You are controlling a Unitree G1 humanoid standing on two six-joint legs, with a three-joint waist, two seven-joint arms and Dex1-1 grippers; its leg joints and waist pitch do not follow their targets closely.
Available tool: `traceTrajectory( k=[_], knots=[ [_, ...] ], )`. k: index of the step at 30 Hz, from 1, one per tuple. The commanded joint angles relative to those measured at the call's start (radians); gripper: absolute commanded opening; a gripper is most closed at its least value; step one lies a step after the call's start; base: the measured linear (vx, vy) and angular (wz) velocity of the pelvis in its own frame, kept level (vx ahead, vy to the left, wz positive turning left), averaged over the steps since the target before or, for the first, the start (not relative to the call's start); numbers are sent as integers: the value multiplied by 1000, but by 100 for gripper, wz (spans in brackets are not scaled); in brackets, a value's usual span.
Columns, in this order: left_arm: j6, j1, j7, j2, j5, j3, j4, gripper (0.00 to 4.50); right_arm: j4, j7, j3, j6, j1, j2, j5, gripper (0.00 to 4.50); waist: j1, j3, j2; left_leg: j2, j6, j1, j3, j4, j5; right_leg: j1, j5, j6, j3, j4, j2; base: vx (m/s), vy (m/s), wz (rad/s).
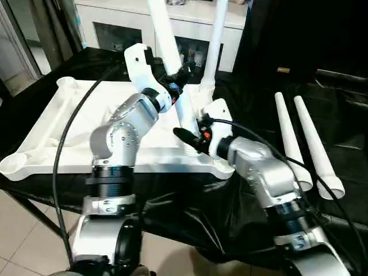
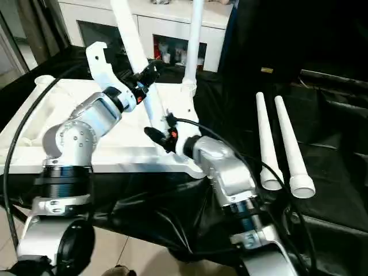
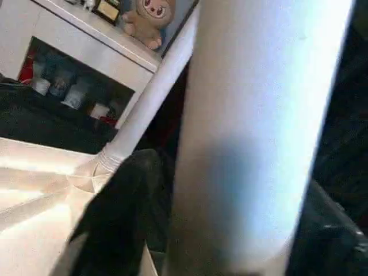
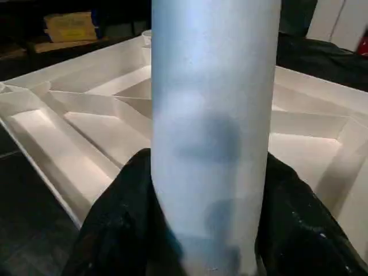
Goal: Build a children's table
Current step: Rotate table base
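From the head camera, a white plastic tabletop (image 1: 86,123) lies upside down on a black-draped surface (image 1: 190,201), its ribbed underside facing up. A white leg (image 1: 169,54) is held tilted above the tabletop, left of its near right corner. The left gripper (image 1: 183,76) sits against this leg partway up, and the right gripper (image 1: 192,140) meets it low down. A second leg (image 1: 214,46) stands upright in the far right corner socket. Two spare legs (image 1: 302,144) lie side by side on the black cloth, well to the right of the tabletop. A white cabinet (image 1: 190,29) with glass doors stands behind.

In the left wrist view, the tilted leg runs close between the two black fingers (image 3: 123,213), one on each side of it. They appear to bracket the tube, but whether they press on it cannot be told. The far upright leg and a plush toy (image 3: 146,20) on the cabinet show behind.

In the right wrist view, the black fingers (image 4: 126,218) sit tight against both sides of the leg, clamped on it, with the ribbed tabletop spreading beyond.
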Motion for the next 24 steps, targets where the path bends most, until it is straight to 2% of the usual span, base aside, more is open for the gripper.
traceTrajectory(
  k=[1,2,4,6,7,9,10,11,12,13,14,15,16,18,19,21,23,24],
  knots=[
    [-8,-9,29,1,-2,7,-7,255,-7,-16,-16,-20,-33,-2,-1,193,-4,-79,-7,39,-37,25,-24,-73,-216,52,-158,-136,54,-70,-63,0,0,0],
    [-11,-8,30,1,-2,7,-9,255,-6,-18,-17,-20,-36,-2,-1,193,-3,-80,-5,39,-36,25,-25,-73,-211,52,-160,-133,55,-68,-64,0,0,0],
    [-16,-8,27,4,-2,7,-9,243,-3,-17,-21,-23,-41,-2,0,193,-3,-79,-13,39,-34,24,-24,-74,-209,52,-170,-127,55,-69,-64,0,0,0],
    [-14,-9,20,6,-4,6,-9,211,-2,-15,-24,-24,-42,-1,0,193,-3,-79,-9,40,-36,25,-25,-73,-208,50,-172,-124,55,-69,-64,0,0,0],
    [-11,-11,10,9,-8,5,-11,206,0,-12,-30,-21,-44,3,7,193,-2,-79,-15,40,-35,25,-25,-74,-203,50,-171,-124,54,-67,-65,0,0,0],
    [-4,-12,-17,23,-19,0,-16,197,5,-3,-42,-23,-49,9,20,193,-4,-78,-13,40,-38,25,-26,-75,-204,50,-172,-119,54,-67,-65,0,0,0],
    [0,-13,-31,30,-23,-3,-14,194,8,-1,-46,-25,-50,10,25,193,-6,-78,-6,40,-43,27,-25,-75,-210,46,-169,-121,54,-69,-63,0,0,0],
    [10,-13,-75,47,-32,-19,-11,192,7,16,-64,-20,-53,10,52,228,-6,-79,-5,41,-46,28,-26,-75,-213,47,-162,-124,54,-67,-63,0,0,0],
    [26,-9,-127,64,-44,-38,-17,192,-5,40,-89,1,-52,10,93,228,-6,-78,0,40,-49,28,-26,-75,-218,47,-151,-125,55,-68,-62,0,0,0],
    [39,-8,-172,79,-55,-53,-20,188,-15,64,-111,25,-55,8,131,263,-4,-80,7,39,-47,31,-26,-74,-223,48,-144,-131,55,-65,-63,0,0,0],
    [45,-8,-195,87,-59,-61,-23,187,-23,78,-119,39,-55,5,149,265,-4,-80,3,40,-44,32,-25,-74,-222,47,-125,-142,55,-64,-61,0,0,0],
    [52,-8,-225,99,-64,-72,-25,186,-35,103,-124,60,-56,-3,170,268,-2,-80,15,40,-46,34,-27,-74,-227,46,-120,-147,55,-62,-61,0,0,0],
    [68,-9,-317,136,-76,-104,-30,186,-64,174,-127,110,-55,-38,215,276,-1,-81,14,41,-49,35,-25,-73,-226,46,-97,-155,54,-60,-59,0,0,0],
    [76,-11,-352,153,-80,-117,-32,185,-77,219,-116,126,-50,-67,223,303,1,-81,11,40,-45,33,-26,-74,-217,52,-71,-159,53,-57,-55,0,0,0],
    [96,-14,-390,170,-93,-129,-35,185,-82,260,-95,116,-43,-102,208,303,2,-80,15,40,-52,31,-26,-75,-217,53,-67,-160,53,-55,-58,0,0,0],
    [117,-16,-473,204,-113,-159,-52,184,-74,308,-76,140,-37,-151,197,314,0,-79,6,37,-56,29,-24,-74,-225,57,-92,-167,53,-60,-61,0,0,0],
    [140,-18,-563,240,-142,-180,-73,184,-77,367,-59,167,-29,-194,209,316,-1,-79,10,36,-52,29,-24,-72,-232,59,-133,-174,54,-62,-64,0,0,0],
    [140,-18,-563,240,-142,-180,-73,184,-77,367,-59,167,-29,-194,209,297,-1,-79,10,36,-52,29,-24,-72,-232,59,-133,-174,54,-62,-64,0,0,0]
  ],
)
